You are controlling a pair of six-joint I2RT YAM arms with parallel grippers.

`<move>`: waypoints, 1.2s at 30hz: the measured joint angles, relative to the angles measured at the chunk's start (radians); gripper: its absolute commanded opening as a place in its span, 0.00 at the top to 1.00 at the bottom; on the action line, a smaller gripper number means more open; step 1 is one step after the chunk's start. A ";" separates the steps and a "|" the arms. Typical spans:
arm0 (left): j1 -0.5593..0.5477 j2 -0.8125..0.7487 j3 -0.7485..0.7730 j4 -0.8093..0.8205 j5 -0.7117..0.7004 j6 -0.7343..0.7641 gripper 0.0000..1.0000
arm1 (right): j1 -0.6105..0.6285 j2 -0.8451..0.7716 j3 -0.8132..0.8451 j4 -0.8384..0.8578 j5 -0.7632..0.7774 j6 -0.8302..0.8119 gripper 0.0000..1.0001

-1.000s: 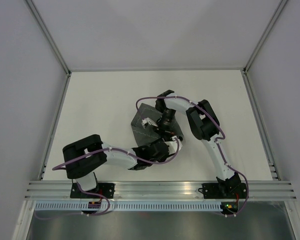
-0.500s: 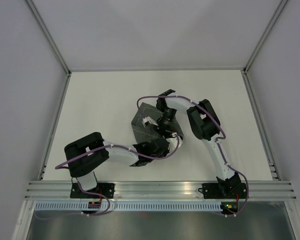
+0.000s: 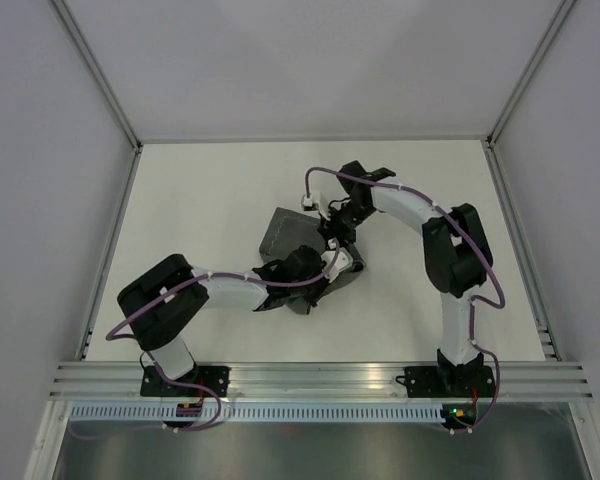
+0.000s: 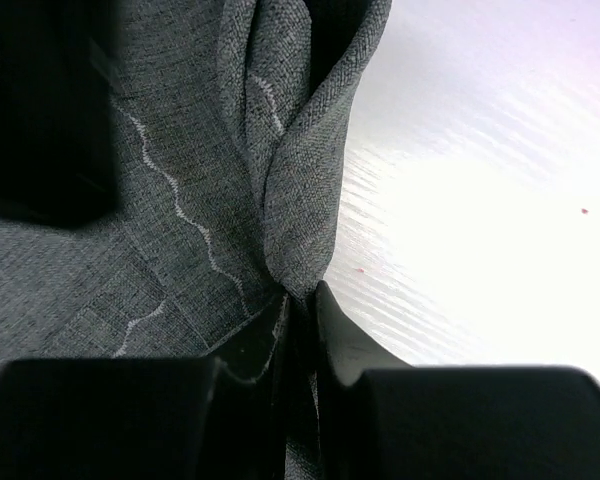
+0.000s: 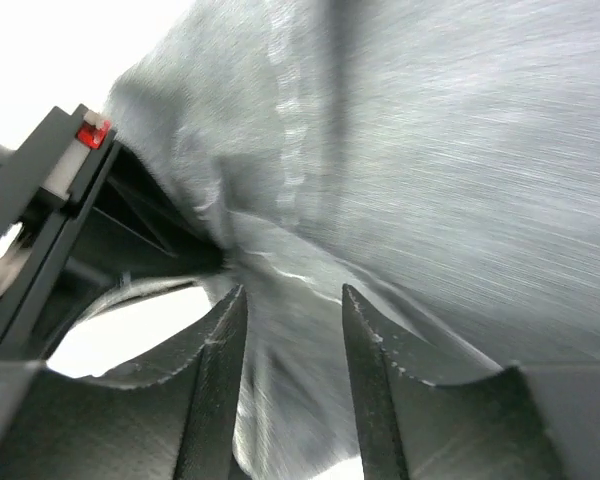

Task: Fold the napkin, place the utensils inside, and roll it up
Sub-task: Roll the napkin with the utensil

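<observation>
The dark grey napkin (image 3: 280, 232) lies bunched near the middle of the table. In the left wrist view its cloth (image 4: 170, 210) rises in a pinched ridge, a wavy light stitch line running across it. My left gripper (image 3: 318, 275) (image 4: 302, 305) is shut on the bottom of that ridge. My right gripper (image 3: 338, 233) (image 5: 292, 295) hangs just over the napkin (image 5: 440, 150), open, with blurred cloth showing in the gap between its fingers. The utensils are out of view.
White table (image 3: 200, 200) (image 4: 480, 200) surrounds the napkin, with grey walls on three sides. An aluminium rail (image 3: 320, 378) runs along the near edge by the arm bases. The left gripper's body with a red light (image 5: 90, 132) sits close beside my right fingers.
My left gripper closed on a fold of the napkin. My right gripper opened, let the cloth go and rose a little above it; the right arm swung outward.
</observation>
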 measured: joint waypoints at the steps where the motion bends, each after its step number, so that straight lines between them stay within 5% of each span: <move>1: 0.010 -0.002 0.000 -0.004 0.027 -0.009 0.98 | -0.018 -0.035 -0.018 0.048 -0.002 0.032 0.49; 11: 0.135 0.036 0.063 -0.098 0.313 -0.105 0.98 | -0.239 -0.380 -0.333 0.456 0.023 0.212 0.48; 22: 0.243 0.192 0.227 -0.265 0.652 -0.187 0.98 | -0.261 -0.777 -0.669 0.513 0.033 0.016 0.46; 29: 0.282 0.230 0.242 -0.307 0.775 -0.215 0.98 | -0.036 -0.995 -0.927 0.565 0.127 -0.106 0.44; 36: 0.298 0.251 0.240 -0.319 0.838 -0.229 0.98 | 0.197 -0.996 -1.054 0.663 0.277 -0.158 0.44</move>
